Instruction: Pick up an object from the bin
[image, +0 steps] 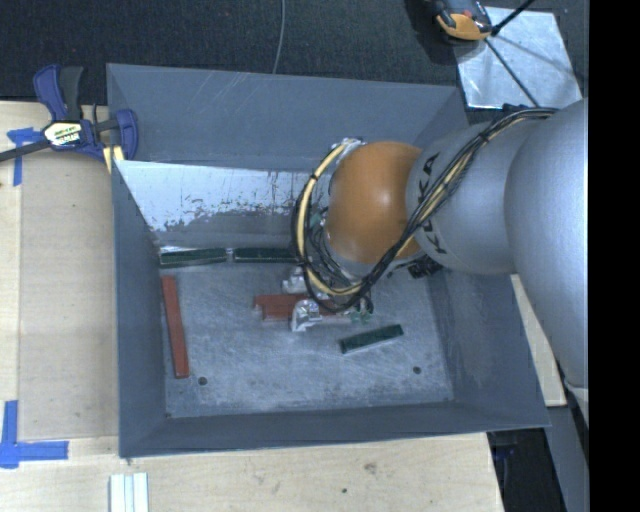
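My gripper (301, 301) is low over the middle of the bin floor, under the arm's orange cover. Its two pale fingertips (304, 319) stand apart, one behind and one in front of the right end of a short red-brown block (270, 305) lying flat on the floor. The gap between them is wider than the block, so the gripper is open. I cannot tell whether they touch it. A dark green flat bar (370, 338) lies slightly tilted just to the right of the gripper, nearer the front.
A long red-brown stick (176, 326) lies along the left wall. Two dark green sticks (194, 257) (262, 254) lie end to end along the foot of the back wall. The arm and its cables cover the right rear of the bin.
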